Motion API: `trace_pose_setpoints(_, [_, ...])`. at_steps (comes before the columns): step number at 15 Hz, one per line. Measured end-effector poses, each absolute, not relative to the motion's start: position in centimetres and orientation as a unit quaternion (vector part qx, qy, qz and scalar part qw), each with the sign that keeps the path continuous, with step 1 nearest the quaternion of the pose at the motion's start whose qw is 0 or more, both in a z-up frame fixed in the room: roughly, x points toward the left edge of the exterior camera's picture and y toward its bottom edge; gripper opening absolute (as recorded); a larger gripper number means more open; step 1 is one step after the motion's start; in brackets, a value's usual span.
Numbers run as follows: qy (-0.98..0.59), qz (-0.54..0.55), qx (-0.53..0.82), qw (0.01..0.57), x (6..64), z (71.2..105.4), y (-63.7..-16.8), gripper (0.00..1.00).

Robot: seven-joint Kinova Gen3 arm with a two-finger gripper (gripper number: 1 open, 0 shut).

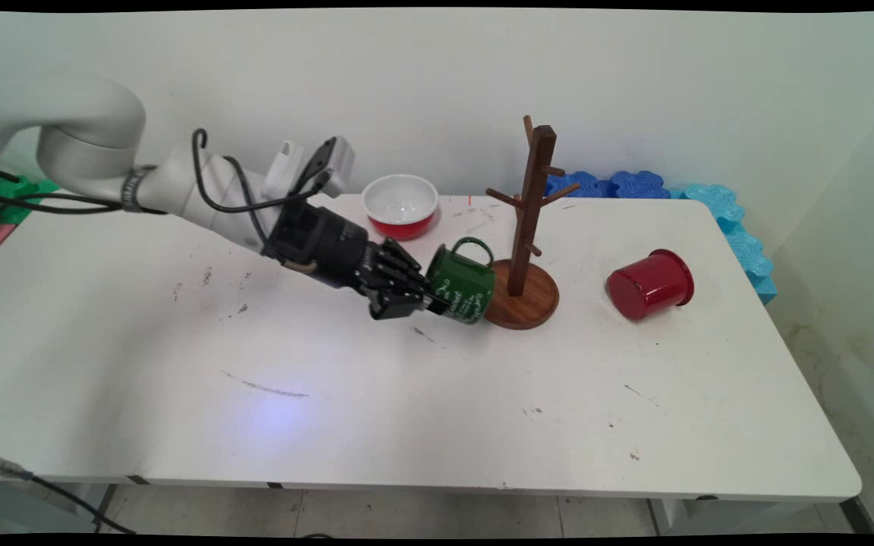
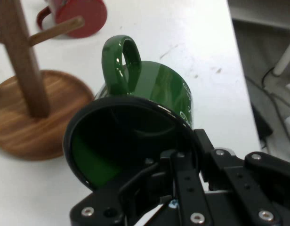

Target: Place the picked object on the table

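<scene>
The white arm (image 1: 179,189) is seen coming in from the upper left, with black cables (image 1: 224,189) looped along it. At its end the black claw (image 1: 429,303) is closed on the rim of a green mug (image 1: 461,284): in the hand view one finger is seen inside the mug's dark mouth and the other outside its wall. The mug (image 2: 149,117) is held tipped on its side, its mouth turned toward the claw (image 2: 182,165) and its handle uppermost. White lettering is seen on its side but cannot be read. Whether the mug's lower edge touches the white counter (image 1: 331,379) cannot be told. Behind the mug, near the wall, a red bowl (image 1: 400,205) with a white inside is standing upright. Just right of the mug, a wooden mug tree (image 1: 528,227) is standing on its round base, with bare pegs; the mug is close against that base. Farther right, well apart, a red mug (image 1: 650,283) is lying on its side. Blue foam pieces (image 1: 672,189) are seen along the counter's far right edge.
</scene>
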State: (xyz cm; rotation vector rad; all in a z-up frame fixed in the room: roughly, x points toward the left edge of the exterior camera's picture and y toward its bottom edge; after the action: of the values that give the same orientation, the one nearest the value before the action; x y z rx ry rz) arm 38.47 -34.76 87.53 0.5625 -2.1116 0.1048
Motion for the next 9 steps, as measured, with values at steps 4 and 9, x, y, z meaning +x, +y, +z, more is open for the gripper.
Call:
trace_pose_setpoints(4, [-0.868, 0.06, 0.225, 0.44, 40.0, 88.6, -34.5, 0.0])
trace_pose_setpoints(9, [-0.883, 0.081, 0.219, 0.408, 42.3, 90.0, -34.1, 0.0])
